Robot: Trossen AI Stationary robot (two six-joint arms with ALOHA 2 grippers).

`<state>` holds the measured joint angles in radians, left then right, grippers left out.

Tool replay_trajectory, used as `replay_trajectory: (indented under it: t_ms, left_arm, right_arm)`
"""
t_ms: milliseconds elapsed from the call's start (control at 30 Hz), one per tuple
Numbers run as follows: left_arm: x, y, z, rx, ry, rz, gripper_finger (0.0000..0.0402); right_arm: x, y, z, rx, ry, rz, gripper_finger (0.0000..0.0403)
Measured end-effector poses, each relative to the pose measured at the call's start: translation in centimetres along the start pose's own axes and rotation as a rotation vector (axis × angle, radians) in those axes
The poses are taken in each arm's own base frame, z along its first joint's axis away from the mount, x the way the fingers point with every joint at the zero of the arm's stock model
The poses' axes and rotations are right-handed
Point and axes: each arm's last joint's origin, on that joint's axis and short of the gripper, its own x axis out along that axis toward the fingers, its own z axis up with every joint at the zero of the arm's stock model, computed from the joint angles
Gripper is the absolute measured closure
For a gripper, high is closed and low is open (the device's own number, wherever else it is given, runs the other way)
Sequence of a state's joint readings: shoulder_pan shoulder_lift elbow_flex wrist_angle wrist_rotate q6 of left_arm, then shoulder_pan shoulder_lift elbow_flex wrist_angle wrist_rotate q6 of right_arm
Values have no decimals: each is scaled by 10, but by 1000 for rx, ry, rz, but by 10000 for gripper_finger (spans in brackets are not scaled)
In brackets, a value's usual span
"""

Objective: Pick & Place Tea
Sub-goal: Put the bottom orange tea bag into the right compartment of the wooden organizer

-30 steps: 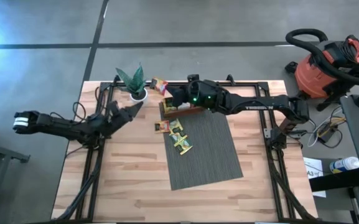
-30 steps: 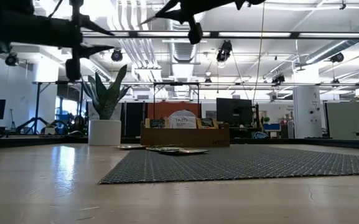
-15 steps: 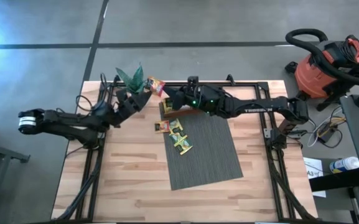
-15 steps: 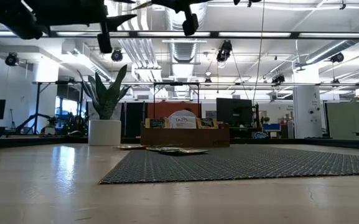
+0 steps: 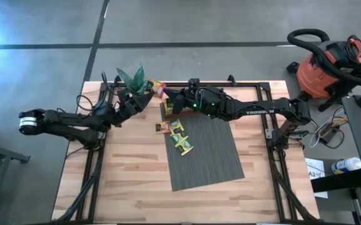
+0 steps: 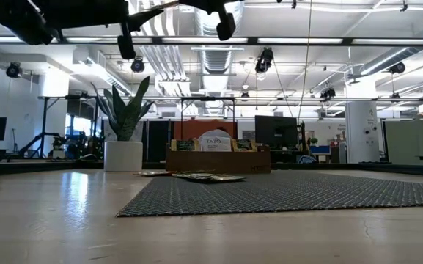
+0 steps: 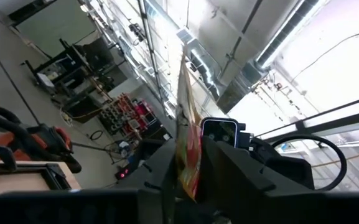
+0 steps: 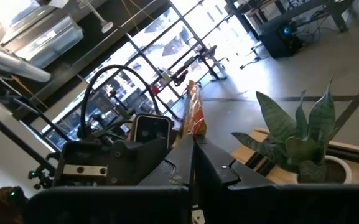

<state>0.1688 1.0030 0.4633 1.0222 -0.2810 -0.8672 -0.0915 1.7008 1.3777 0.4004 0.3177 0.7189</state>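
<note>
One yellow-and-red tea sachet (image 5: pixel 157 87) hangs high over the table's far edge, next to the potted plant (image 5: pixel 133 81). My right gripper (image 5: pixel 167 95) reaches in from the table's right and is shut on it. My left gripper (image 5: pixel 146 95) comes from the left, right up against the sachet's other side; its wrist view shows the sachet (image 7: pixel 186 143) edge-on straight ahead. Several more sachets (image 5: pixel 180 134) lie flat on the grey mat's (image 5: pixel 208 159) far left corner. One sachet (image 5: pixel 162 127) lies on the wood beside it. My right gripper pinches the sachet between its two fingers by its right-hand end (image 8: pixel 193 138). The fingers reach in level from the table's right side. The rest of the sachet (image 8: pixel 195 112) sticks out past the fingertips, on edge and lifted well clear of the table.
The brown wooden tray (image 6: pixel 218 158) stands at the mat's far edge, mostly under my right arm in the high view. The plant's leaves sit close to my left gripper. A black frame (image 5: pixel 96 169) runs along the table's sides. The near half of the table holds only the mat.
My left gripper has risen and gone toward the table's far right, tipping upward, until it reached the sachet held by my right gripper; most of this came early in the second. The sachet has stayed aloft in about the same place.
</note>
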Motion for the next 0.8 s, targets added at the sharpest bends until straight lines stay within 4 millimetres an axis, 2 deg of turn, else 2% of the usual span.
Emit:
replay_trajectory:
  t_ms: [300,567,700,800]
  left_arm:
    - [0,1,-1,25,8,9,388]
    - [0,4,-3,107,67,73,396]
    - [-1,8,-8,260,225,161,397]
    - [-3,14,-14,427,470,277,398]
  right_arm:
    - [-1,-1,-3,-58,27,-20,394]
    - [-8,-24,-12,-207,278,-190,384]
    - [-19,-31,-6,-322,412,-203,353]
    - [-24,-38,0,-363,566,-112,323]
